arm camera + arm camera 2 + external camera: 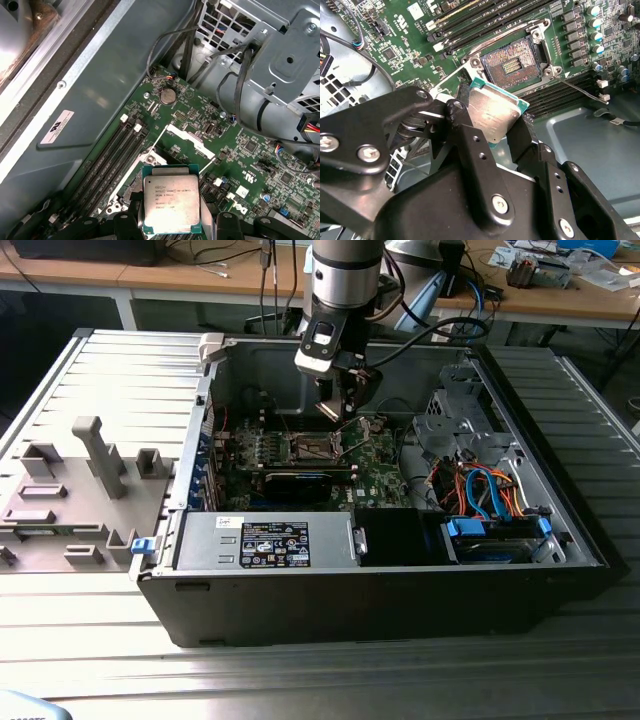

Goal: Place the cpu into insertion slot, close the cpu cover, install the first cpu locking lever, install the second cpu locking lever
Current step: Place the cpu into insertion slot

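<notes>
The black two-finger gripper (490, 120) pinches the small square silvery-grey metal-topped cpu (495, 112) by two opposite edges. In the exterior view it hangs at about 1 o'clock from the square, dark-centred, metal-rimmed insertion slot (512, 62) on the green motherboard (405, 40). The slot lies bare. In the first wrist view the chip hides most of it.

The ribbed metal worktop (300, 680) carried an open black case (400, 600) lying on its side, with a grey fixture (60, 510) just beside it at the exterior view's left.
</notes>
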`<state>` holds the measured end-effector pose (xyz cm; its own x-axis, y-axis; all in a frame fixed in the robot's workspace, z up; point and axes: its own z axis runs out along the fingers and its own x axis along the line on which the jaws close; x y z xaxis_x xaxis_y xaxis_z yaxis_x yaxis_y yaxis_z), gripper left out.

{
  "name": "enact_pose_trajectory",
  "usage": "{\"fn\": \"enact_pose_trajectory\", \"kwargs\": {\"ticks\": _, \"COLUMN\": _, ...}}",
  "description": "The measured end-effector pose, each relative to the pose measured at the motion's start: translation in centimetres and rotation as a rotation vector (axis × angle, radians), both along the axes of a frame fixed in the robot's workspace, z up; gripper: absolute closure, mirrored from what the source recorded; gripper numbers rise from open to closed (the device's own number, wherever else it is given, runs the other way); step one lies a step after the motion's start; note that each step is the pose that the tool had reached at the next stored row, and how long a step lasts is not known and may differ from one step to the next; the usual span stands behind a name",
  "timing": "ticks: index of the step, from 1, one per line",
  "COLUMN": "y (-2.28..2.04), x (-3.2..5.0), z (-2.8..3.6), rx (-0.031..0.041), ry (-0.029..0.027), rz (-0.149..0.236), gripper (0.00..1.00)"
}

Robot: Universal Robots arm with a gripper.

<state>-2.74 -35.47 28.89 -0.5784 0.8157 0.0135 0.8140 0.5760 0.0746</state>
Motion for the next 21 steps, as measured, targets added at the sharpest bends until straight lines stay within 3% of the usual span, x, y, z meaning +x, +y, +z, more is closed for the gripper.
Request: {"fn": "enact_pose_trajectory", "kwargs": {"ticks": 21, "y": 0.00, "x": 0.00, "z": -0.05, "rx": 0.0000, "ry": 0.0000, "rz": -0.030, "gripper": 0.45}}
